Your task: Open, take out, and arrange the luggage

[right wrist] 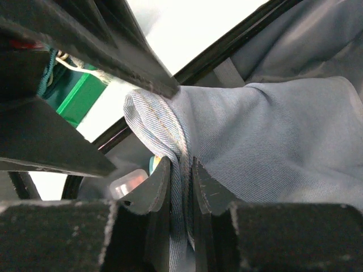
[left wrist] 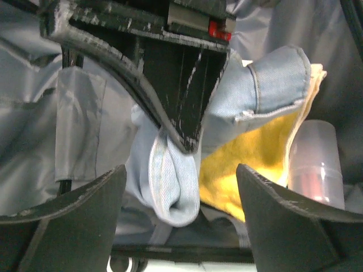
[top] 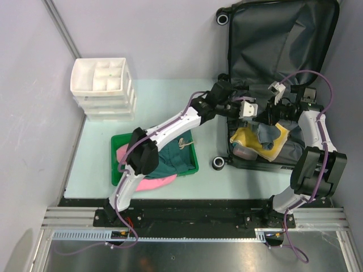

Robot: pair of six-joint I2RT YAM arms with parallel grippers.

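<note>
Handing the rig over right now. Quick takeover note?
Left gripper: open, its fingers either side of the hanging denim fold, not gripping.
Right gripper: shut on the denim garment, holding it over the suitcase.
Suitcase: open, lid swung up at the back; yellow cloth and clear container inside.
Done: teal garment and pink item lie in the green tray.
Left: place the denim, unpack the rest, arrange.
</note>
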